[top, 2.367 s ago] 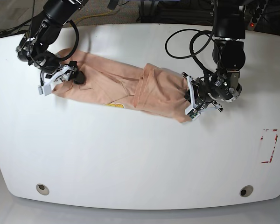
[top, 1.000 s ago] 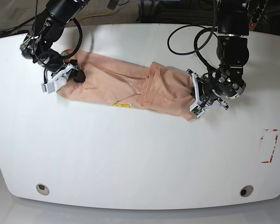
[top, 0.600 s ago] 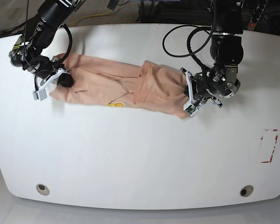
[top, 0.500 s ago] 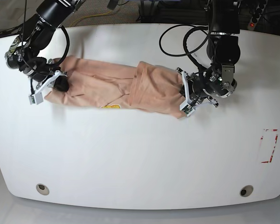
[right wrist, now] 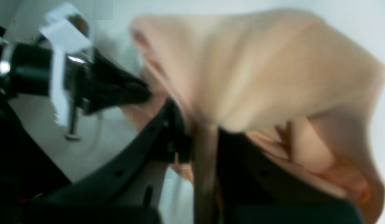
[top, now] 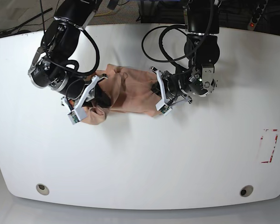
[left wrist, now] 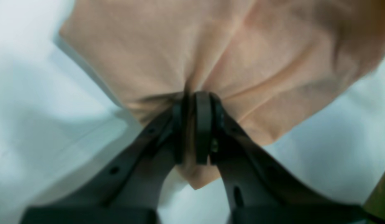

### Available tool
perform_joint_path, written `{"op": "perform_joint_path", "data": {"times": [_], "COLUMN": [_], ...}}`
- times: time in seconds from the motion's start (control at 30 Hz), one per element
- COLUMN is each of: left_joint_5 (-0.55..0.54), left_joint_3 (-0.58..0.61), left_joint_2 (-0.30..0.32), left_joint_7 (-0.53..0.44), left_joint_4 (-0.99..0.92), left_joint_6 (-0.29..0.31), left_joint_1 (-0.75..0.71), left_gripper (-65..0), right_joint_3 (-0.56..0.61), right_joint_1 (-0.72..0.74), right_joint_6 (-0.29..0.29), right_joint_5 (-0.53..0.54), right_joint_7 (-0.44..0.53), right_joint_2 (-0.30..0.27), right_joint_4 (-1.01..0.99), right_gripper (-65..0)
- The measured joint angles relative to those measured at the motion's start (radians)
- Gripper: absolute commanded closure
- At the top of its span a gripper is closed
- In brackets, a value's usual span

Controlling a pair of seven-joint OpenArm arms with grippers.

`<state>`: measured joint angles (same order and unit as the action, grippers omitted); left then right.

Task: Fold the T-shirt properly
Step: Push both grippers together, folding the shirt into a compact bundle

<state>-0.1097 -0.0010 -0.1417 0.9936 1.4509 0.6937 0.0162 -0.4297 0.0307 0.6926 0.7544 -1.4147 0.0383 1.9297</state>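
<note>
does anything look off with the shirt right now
Yes. The T-shirt is a bunched, creased lump, not a flat fold. The left gripper is shut on one end and the right gripper on the other, with fabric puckered at both pinches. The table has a red-marked rectangle near its right edge.

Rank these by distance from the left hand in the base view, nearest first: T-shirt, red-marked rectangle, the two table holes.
1. T-shirt: pinched in the left hand.
2. Red-marked rectangle: right edge.
3. Right hole: front right corner.
4. Left hole: front left corner.
</note>
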Motion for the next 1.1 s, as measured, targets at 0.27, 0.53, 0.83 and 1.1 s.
{"op": "perform_joint_path", "data": {"times": [0.27, 0.53, 0.83, 1.1], "left_joint_5": [-0.004, -0.007, -0.011, -0.010], "left_joint_3": [0.002, 0.001, 0.000, 0.000], "left_joint_2": [-0.002, 0.001, -0.002, -0.002], "left_joint_7": [0.000, 0.000, 0.004, 0.019], "left_joint_4": [0.000, 0.000, 0.000, 0.001], "left_joint_6": [0.003, 0.003, 0.003, 0.004], "left_joint_1": [-0.002, -0.002, -0.002, 0.012], "left_gripper": [-3.5, -3.5, -3.6, -3.7], "right_joint_3": [0.140, 0.227, 0.281, 0.301], "right_joint_1": [0.003, 0.000, -0.005, -0.022], "right_joint_6": [0.000, 0.000, 0.000, 0.000], "right_joint_5": [0.001, -0.016, -0.010, 0.006], "right_joint_7": [0.060, 0.093, 0.148, 0.154], "right_joint_2": [0.017, -0.009, -0.038, -0.035], "right_joint_4": [-0.066, -0.119, -0.158, -0.119], "right_gripper": [-0.6, -4.0, -44.2, -46.6]}}
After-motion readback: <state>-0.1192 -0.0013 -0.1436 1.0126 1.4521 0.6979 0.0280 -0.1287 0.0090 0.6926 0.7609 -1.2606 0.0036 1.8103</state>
